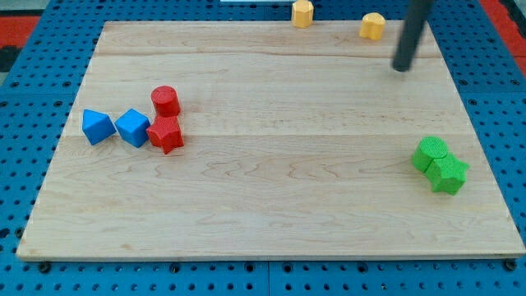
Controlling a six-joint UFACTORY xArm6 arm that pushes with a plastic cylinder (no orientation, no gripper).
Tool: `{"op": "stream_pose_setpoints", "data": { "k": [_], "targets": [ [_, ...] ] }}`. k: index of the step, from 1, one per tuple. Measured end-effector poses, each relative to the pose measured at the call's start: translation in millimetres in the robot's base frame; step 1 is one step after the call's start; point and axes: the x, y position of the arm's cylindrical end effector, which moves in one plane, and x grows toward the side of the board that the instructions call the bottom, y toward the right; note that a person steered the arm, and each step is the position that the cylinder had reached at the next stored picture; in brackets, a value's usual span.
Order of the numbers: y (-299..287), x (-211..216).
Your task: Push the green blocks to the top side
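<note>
Two green blocks sit touching near the board's right edge: a round green cylinder (431, 153) and a star-like green block (448, 174) just below and right of it. My tip (402, 67) is at the end of the dark rod that comes down from the view's top right. It stands well above the green blocks, slightly to their left, and touches no block.
Two yellow blocks (302, 13) (372, 25) sit at the top edge, the second just left of the rod. At the left are a red cylinder (165, 100), a red star block (166, 134) and two blue blocks (132, 127) (98, 126). The wooden board (271, 205) lies on blue pegboard.
</note>
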Motion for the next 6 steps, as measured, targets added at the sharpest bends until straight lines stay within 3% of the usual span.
{"op": "stream_pose_setpoints", "data": {
  "k": [1,2,3,4,5,6],
  "targets": [
    [56,93],
    [37,200],
    [-42,231],
    [-46,170],
    [-71,207],
    [-15,236]
  ]
}}
